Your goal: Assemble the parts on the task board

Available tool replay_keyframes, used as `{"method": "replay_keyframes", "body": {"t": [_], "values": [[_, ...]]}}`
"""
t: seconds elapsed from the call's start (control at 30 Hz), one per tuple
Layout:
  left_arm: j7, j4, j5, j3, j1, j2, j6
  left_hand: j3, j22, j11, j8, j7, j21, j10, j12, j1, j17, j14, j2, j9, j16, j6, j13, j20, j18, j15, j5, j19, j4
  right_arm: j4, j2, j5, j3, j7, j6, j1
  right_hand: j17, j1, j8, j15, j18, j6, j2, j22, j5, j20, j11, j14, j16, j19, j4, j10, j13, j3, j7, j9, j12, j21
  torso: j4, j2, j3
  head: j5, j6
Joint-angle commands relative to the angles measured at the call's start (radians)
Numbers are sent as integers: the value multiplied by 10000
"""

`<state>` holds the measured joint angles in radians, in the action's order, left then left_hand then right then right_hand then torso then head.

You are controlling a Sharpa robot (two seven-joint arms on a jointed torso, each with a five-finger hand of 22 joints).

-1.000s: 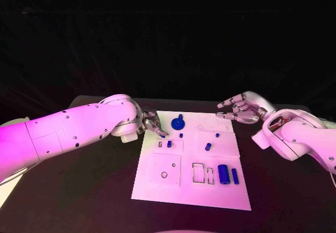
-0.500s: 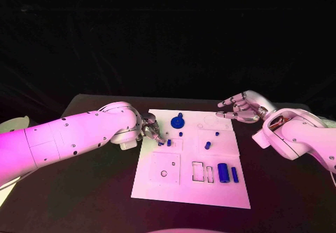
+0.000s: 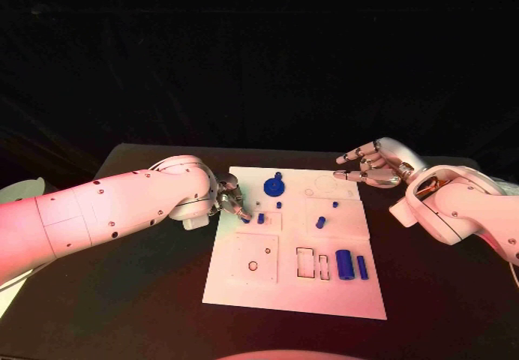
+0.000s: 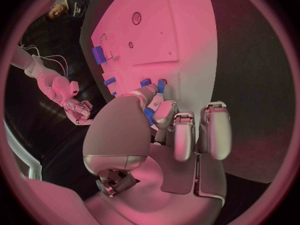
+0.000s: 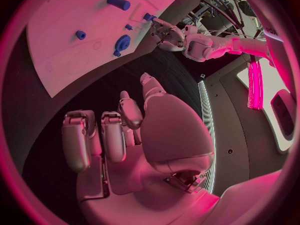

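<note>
The white task board [image 3: 283, 289] lies mid-table with several blue parts on it: a round part [image 3: 274, 186] near its far edge, a thick cylinder [image 3: 344, 264] and a slim bar [image 3: 362, 267] near right. My left hand [image 3: 230, 199] reaches over the board's left edge, fingertips down beside two small blue pieces [image 3: 261, 218]. In the left wrist view its thumb and a finger pinch a small blue part [image 4: 149, 116]. My right hand [image 3: 367, 166] hovers off the board's far right corner, fingers apart and holding nothing.
Rectangular slots [image 3: 306, 262] and a round hole [image 3: 253, 265] sit in the board's near half. A pale object [image 3: 22, 191] lies off the table's left edge. Bare black table [image 3: 141, 300] surrounds the board.
My left hand has moved a little nearer along the board's left edge, fingertips lower toward the small blue pieces. The right hand has barely moved.
</note>
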<state>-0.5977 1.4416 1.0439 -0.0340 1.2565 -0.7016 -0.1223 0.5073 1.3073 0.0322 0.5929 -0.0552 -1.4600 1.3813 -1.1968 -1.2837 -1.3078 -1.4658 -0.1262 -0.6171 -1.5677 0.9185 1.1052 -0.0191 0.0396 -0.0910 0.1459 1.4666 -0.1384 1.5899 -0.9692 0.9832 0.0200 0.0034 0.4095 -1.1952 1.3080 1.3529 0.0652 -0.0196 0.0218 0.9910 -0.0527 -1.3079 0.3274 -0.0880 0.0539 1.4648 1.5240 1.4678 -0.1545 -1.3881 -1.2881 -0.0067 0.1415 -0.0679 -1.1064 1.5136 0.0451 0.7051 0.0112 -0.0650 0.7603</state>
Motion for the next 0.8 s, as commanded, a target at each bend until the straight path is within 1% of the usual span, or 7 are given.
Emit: {"method": "replay_keyframes", "body": {"t": [0.03, 0.17, 0.43, 0.6, 0.8], "values": [[-177, -22, 163, -3, -8, -1, -192, 1312, 1415, -5, 59, 106, -50, 91, -32, 32, -2630, -1050, -31, -7, -31, 164, 6, 16, -75, 34, 108, 619, 1220, 1, 1, 82, 0, 83, -121, 8, 1756, -77, 22, -15, 52, 79, 55, -1505, 36, 29, -20, 851, -67, 414, 4, 71, 13, -41, -8, -8, -5, -63, 7, -9, -1, -7, 4], [-202, -42, 182, -2, -8, 12, -176, 1339, 1422, -4, 62, 108, -56, 99, -36, 49, -2630, -1050, -46, -7, -31, 173, 9, 18, -76, 33, 128, 622, 1227, 3, 1, 82, 0, 83, -124, 9, 1756, -77, 22, -15, 52, 79, 55, -1505, 36, 29, -20, 851, -67, 414, 4, 71, 13, -41, -8, -8, -5, -63, 5, -5, -1, -8, 13], [-290, -45, 216, -2, -7, 28, -391, 1342, 1423, -4, 63, 108, -57, 100, -36, 51, -2630, -1050, -48, -7, -31, 174, 10, 18, -76, 33, 131, 623, 1228, 2, 4, 82, 0, 81, -134, 10, 1756, -77, 22, -15, 52, 79, 55, -1505, 36, 29, -20, 851, -67, 414, 4, 71, 13, -41, -8, -8, -5, -63, 9, -6, -3, -19, 44], [-331, -53, 294, -2, -7, 27, -430, 1342, 1423, -4, 63, 108, -57, 100, -36, 51, -2630, -1050, -48, -7, -31, 174, 10, 18, -76, 33, 131, 623, 1228, 2, 3, 82, 0, 81, -135, 10, 1756, -77, 22, -15, 52, 79, 55, -1505, 36, 29, -20, 851, -67, 414, 4, 71, 13, -41, -8, -8, -5, -63, 7, -11, 0, -13, 43], [-361, -41, 324, -2, -7, 35, -797, 1366, 1429, -2, 67, 110, -61, 106, -36, 68, -2630, -1050, -62, -7, -31, 181, 9, 19, -78, 31, 149, 625, 1234, 5, 3, 82, 0, 82, -146, 11, 1756, -77, 22, -15, 52, 79, 55, -1505, 36, 29, -20, 851, -67, 414, 4, 71, 13, -41, -8, -8, -5, -63, 0, -6, -2, -17, 41]]}}
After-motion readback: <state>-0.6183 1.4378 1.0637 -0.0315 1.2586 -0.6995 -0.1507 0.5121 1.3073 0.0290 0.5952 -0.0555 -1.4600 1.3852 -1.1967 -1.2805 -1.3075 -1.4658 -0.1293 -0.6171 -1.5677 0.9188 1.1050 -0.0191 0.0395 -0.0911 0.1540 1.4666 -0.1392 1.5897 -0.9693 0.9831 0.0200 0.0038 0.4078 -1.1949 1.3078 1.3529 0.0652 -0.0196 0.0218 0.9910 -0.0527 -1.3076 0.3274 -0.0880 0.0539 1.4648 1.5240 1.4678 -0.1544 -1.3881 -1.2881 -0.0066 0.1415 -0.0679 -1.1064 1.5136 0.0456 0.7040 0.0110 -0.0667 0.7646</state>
